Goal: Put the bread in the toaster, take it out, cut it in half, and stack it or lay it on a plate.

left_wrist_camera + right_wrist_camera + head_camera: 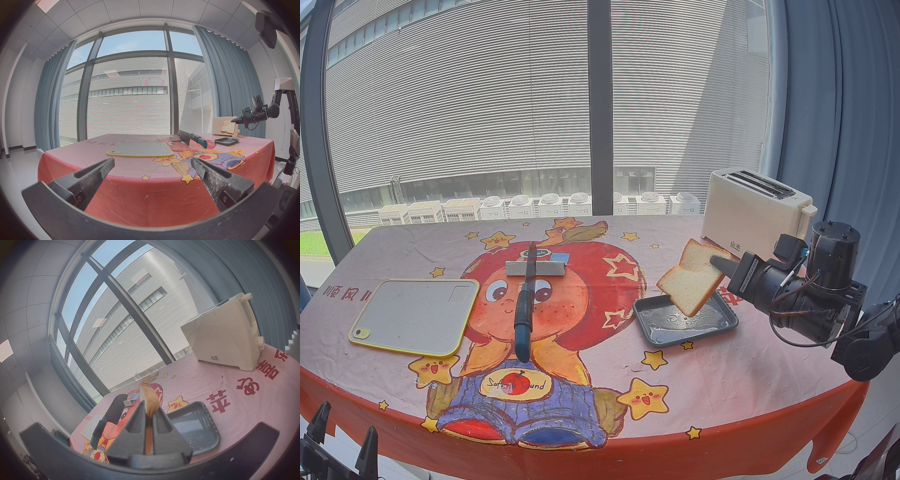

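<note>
A slice of bread [692, 277] hangs tilted in the air above the dark plate [650, 319], pinched at its upper right corner by my right gripper [720, 262], which is shut on it. The right wrist view shows the bread [149, 399] edge-on between the fingers [134, 424], with the plate [206, 433] below. The white toaster [755, 211] stands just behind, slots up. A knife [524, 306] with a blue-black handle lies mid-table. My left gripper [153, 170] is open, off the table's near left edge.
A grey cutting board [415, 315] with a yellow rim lies on the table's left side. The toaster [228, 333] sits near the back right corner by the window and curtain. The table's front edge drops off in a red cloth [675, 450].
</note>
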